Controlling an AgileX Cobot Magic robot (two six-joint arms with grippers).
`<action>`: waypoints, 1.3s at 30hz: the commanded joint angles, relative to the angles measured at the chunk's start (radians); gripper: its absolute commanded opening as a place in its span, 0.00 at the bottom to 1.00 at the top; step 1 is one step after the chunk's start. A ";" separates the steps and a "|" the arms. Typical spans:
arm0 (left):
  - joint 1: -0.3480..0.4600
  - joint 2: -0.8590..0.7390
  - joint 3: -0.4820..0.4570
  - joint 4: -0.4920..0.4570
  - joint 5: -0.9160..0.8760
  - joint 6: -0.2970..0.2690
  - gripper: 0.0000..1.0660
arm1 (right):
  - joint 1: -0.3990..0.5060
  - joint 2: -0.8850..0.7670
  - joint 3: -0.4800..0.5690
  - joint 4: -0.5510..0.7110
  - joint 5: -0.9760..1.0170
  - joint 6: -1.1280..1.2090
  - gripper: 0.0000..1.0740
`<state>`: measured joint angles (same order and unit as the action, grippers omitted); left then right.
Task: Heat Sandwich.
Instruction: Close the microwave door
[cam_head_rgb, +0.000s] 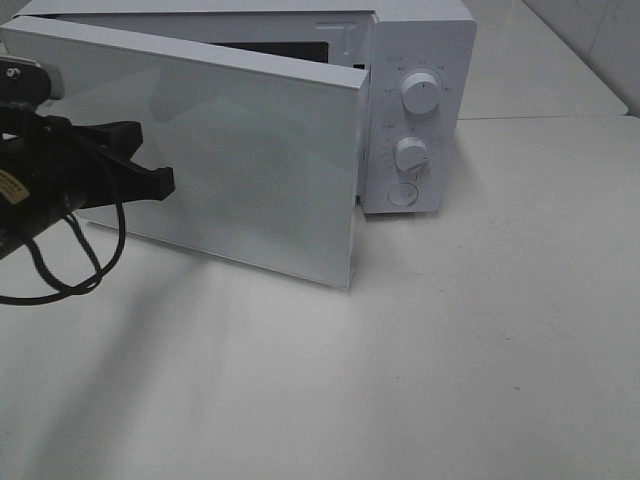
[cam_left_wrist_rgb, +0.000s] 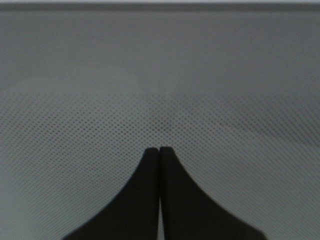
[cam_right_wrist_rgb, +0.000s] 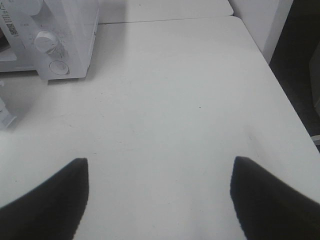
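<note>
The sandwich is out of view in all three frames. A white microwave (cam_head_rgb: 420, 110) stands at the back of the table, its glass door (cam_head_rgb: 230, 150) swung partly open toward the front. My left gripper (cam_head_rgb: 168, 182) is shut with nothing in it, and its tips point at the door's outer face near the hinged left end. In the left wrist view the closed fingertips (cam_left_wrist_rgb: 159, 150) sit right in front of the dotted door glass (cam_left_wrist_rgb: 160, 75); contact cannot be told. My right gripper (cam_right_wrist_rgb: 160, 161) is open and empty above bare table, with the microwave (cam_right_wrist_rgb: 65, 40) farther off.
Two round knobs (cam_head_rgb: 421, 92) (cam_head_rgb: 411, 155) and a round button (cam_head_rgb: 402, 194) sit on the microwave's control panel. The white table (cam_head_rgb: 480, 350) spreads out in front and to the right. Its right edge (cam_right_wrist_rgb: 295, 115) drops off beside a dark gap. A black cable (cam_head_rgb: 60, 270) hangs from the left arm.
</note>
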<state>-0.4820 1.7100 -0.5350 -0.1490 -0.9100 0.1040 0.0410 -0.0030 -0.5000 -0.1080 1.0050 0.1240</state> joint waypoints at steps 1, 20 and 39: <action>-0.035 0.037 -0.052 -0.045 0.005 0.009 0.00 | -0.005 -0.029 0.001 -0.004 -0.006 -0.002 0.71; -0.124 0.220 -0.376 -0.150 0.094 0.073 0.00 | -0.005 -0.029 0.001 -0.004 -0.006 -0.002 0.71; -0.130 0.265 -0.525 -0.216 0.247 0.117 0.00 | -0.005 -0.029 0.001 -0.004 -0.006 -0.002 0.71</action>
<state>-0.6350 1.9890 -1.0360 -0.2880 -0.6290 0.2200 0.0410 -0.0030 -0.5000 -0.1070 1.0050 0.1240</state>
